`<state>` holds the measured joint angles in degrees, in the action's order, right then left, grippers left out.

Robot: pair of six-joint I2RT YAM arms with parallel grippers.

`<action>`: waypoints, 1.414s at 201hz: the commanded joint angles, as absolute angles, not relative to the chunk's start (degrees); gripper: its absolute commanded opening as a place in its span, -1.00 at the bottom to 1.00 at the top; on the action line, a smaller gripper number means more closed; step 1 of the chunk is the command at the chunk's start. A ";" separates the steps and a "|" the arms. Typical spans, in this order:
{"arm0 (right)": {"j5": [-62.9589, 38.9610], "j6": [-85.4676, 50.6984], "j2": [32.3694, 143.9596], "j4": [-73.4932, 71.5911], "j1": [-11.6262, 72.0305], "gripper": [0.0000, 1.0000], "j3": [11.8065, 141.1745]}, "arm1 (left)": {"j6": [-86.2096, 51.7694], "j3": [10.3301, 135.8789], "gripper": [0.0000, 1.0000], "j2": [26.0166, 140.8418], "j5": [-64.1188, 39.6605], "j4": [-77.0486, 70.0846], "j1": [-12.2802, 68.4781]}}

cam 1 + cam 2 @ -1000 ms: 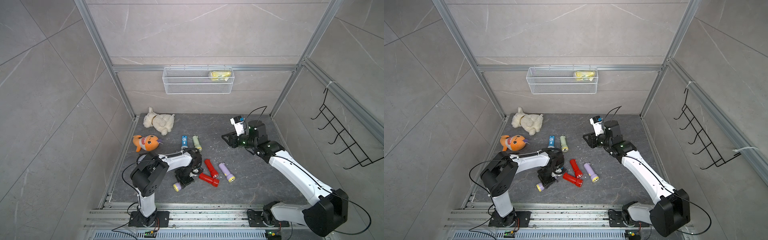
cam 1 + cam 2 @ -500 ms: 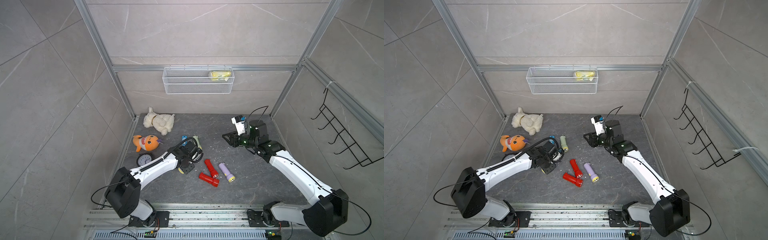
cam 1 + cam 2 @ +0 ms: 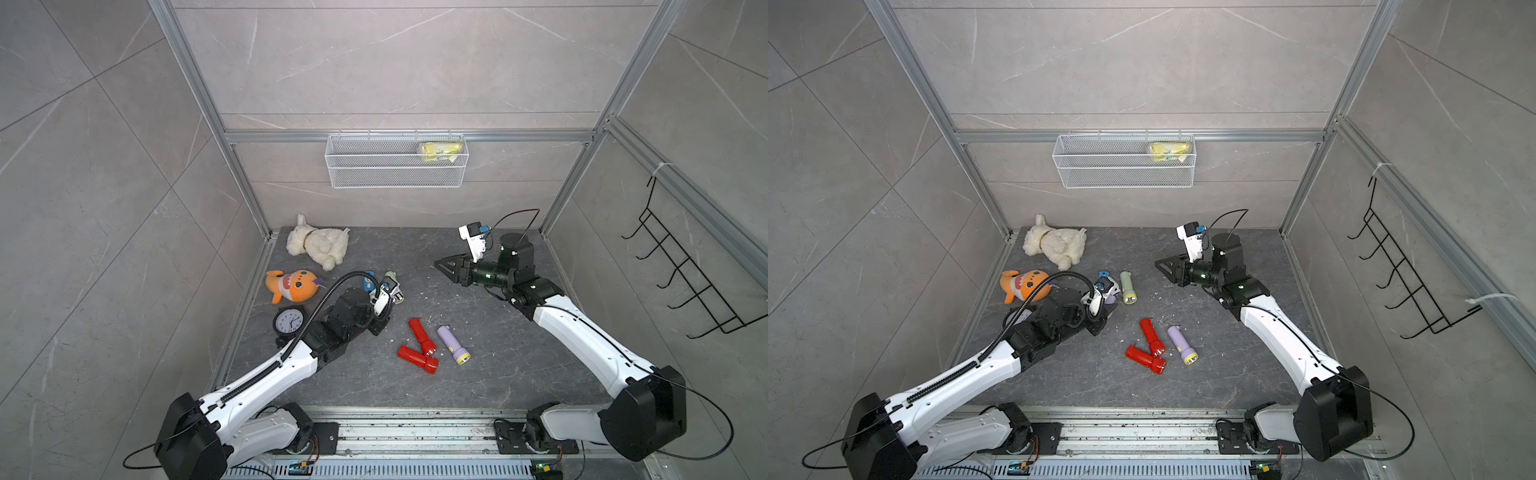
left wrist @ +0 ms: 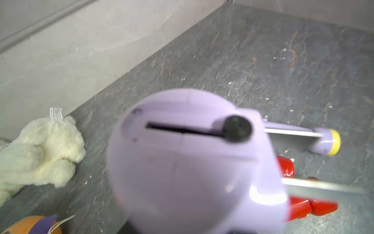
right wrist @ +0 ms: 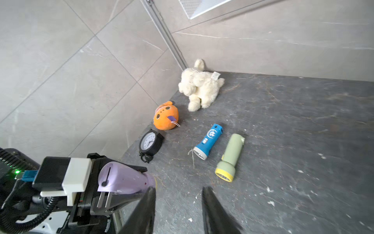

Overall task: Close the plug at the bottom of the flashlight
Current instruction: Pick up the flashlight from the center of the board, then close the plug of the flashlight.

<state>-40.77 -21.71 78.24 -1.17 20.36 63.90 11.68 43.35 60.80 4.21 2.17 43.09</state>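
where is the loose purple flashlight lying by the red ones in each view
top view: loose purple flashlight mid-floor, just right of the red flashlights
top view: loose purple flashlight mid-floor, right of the red flashlights
left wrist: at the right edge, head end showing behind the held flashlight's prongs
right wrist: not in it
shared landmark: white plush dog, in all four
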 commanded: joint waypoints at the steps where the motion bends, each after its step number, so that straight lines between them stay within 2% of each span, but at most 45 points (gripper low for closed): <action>1: -51.77 -28.72 78.69 -13.42 20.55 -0.18 64.10 | 14.31 41.99 -1.00 57.00 -7.12 -6.88 42.55; 14: -52.46 -26.25 77.16 -13.27 21.80 -0.17 63.41 | 14.66 41.84 -1.00 55.63 -13.01 -5.84 41.60; 41: -52.31 -14.02 76.24 1.67 25.60 -0.13 67.48 | 14.95 42.85 -1.00 53.48 -24.45 -1.85 38.91; 78: -55.90 -11.47 75.19 3.63 28.79 -0.10 68.35 | 15.73 47.76 -1.00 54.92 -39.73 7.04 33.60; 104: -52.09 -2.22 75.90 15.55 33.43 -0.11 73.26 | 16.70 50.57 -1.00 56.83 -47.27 11.37 31.51; 118: -50.62 -0.81 76.21 17.08 34.24 -0.12 74.00 | 17.71 51.97 -1.00 57.47 -49.83 13.78 31.38; 153: -53.02 -1.32 77.90 16.30 34.86 -0.12 76.91 | 19.22 53.23 -1.00 58.73 -51.06 16.50 31.18; 189: -59.53 0.75 80.67 21.49 35.77 -0.13 82.29 | 19.81 52.53 -1.00 58.39 -50.95 16.62 31.04; 239: -56.91 8.31 83.50 33.98 38.97 -0.13 86.99 | 20.77 53.09 -1.00 58.10 -50.30 17.84 31.03; 284: -55.57 9.95 84.11 36.82 39.75 -0.13 87.34 | 20.57 52.65 -1.00 57.31 -50.56 17.23 31.00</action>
<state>-56.55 7.42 83.29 31.90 39.16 86.13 19.55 51.11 58.76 -48.16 19.31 31.44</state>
